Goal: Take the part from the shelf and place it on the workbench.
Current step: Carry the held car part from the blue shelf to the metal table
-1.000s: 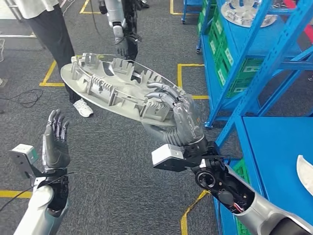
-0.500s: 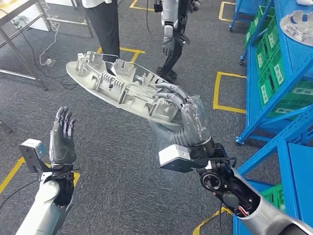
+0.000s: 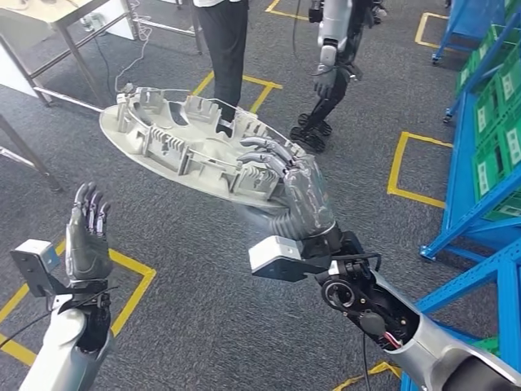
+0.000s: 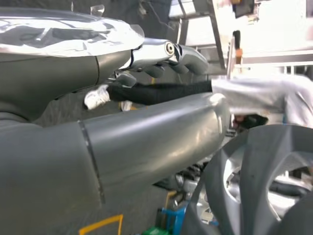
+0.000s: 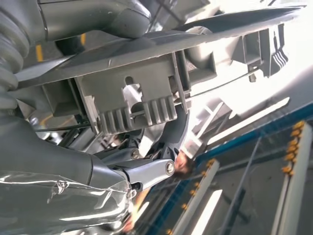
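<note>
Right hand is gripping the part at its near end, fingers curled over the ribbed top face, thumb underneath. The part is a long grey oval moulding, ribbed side up, held roughly level in the air over the grey carpet, stretching away from the right hand toward the far left. In the right wrist view the same part sits clamped against the palm, ribs facing the camera.

Left hand is released: raised upright, palm open, fingers apart, holding nothing, well apart from the part and below its far end.

Blue shelf with green crates stands to the right of the part. Beyond the part: a person's dark trousers, another robot and a metal table frame. Yellow floor tape lies below the left hand.
</note>
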You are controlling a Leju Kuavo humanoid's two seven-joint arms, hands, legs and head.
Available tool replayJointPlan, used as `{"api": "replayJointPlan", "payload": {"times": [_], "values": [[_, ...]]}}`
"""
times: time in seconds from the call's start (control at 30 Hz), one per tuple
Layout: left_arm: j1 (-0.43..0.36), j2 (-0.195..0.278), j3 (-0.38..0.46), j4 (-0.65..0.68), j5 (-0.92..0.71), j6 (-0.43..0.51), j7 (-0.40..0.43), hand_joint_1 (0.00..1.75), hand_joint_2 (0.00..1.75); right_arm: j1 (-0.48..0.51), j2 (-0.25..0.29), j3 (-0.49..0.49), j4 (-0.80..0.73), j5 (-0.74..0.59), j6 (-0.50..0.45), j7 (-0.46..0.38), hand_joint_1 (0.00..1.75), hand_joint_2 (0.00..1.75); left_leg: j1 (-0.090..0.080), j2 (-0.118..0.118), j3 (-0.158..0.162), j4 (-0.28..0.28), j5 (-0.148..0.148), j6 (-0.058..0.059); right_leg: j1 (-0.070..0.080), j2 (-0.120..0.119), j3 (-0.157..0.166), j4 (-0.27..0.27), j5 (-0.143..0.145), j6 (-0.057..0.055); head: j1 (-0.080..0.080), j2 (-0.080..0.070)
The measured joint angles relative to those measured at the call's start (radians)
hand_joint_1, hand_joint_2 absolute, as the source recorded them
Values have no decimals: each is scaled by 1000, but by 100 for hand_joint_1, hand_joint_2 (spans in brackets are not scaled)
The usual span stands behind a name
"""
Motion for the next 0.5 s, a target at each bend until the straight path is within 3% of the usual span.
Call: {"api": "replayJointPlan", "payload": {"times": [0.07, 0.13, 0.17, 0.23, 0.27, 0.3, 0.33, 0.4, 0.47, 0.5], "values": [[0, 2, 0, -1, 1, 1, 2, 0, 0, -2, 0, 0, 0, -1, 1, -3, 175, 175, -2, -24, -1, 3, 0, 16, 2, -18, 6, -1, -5, 10, 6, 0], [-1, 4, 0, -1, 1, 1, 3, 0, 0, -4, 0, 0, 0, -1, 1, -4, 175, 175, 2, -46, 4, -1, 0, 29, -4, 8, -1, 26, -31, 18, 12, 0], [-3, 5, 0, -1, 1, 1, 4, 0, 0, -5, 0, -1, 0, -1, 2, -4, 175, 175, 4, -57, 7, -3, 1, 35, -6, 35, -20, 71, -59, 20, 17, 0], [-5, 5, 0, -1, 2, 1, 5, 0, 0, -6, 0, -1, 0, -2, 2, -5, 175, 175, 3, -80, 9, -3, 0, 43, -6, 87, -88, 218, -126, 21, 30, 0], [-4, 5, 0, -1, 3, 1, 6, 0, 0, -6, 0, -1, 0, -3, 1, -5, 175, 175, 1, -94, 9, -2, 0, 45, -4, 97, -122, 285, -146, 20, 37, 0], [-3, 5, 0, -1, 3, 2, 6, 0, 0, -6, 0, -1, 1, -4, 1, -5, 175, 175, -2, -107, 10, -2, 0, 46, -3, 103, -145, 322, -149, 17, 41, 0], [-2, 5, 0, -1, 4, 2, 6, 0, 0, -5, 0, -1, 2, -4, 1, -5, 175, 175, -4, -122, 11, -1, 0, 46, -2, 106, -149, 318, -132, 13, 44, 0], [-3, 5, 0, -1, 4, 3, 6, 0, 0, -6, 0, -1, 5, -5, 1, -5, 175, 175, -6, -152, 14, 0, 0, 46, 0, 127, -109, 202, -50, 0, 49, 0], [-5, 5, 0, -1, 5, 4, 6, 0, 0, -6, 0, -1, 6, -5, 1, -5, 175, 175, -6, -179, 12, 0, 1, 43, 0, 178, -55, 74, 11, -15, 48, 0], [-5, 5, 0, -1, 5, 4, 6, 0, 0, -7, 0, -1, 6, -5, 0, -5, 175, 175, -3, -190, 8, 0, 3, 39, 1, 195, -40, 41, 21, -19, 49, 0]]}}
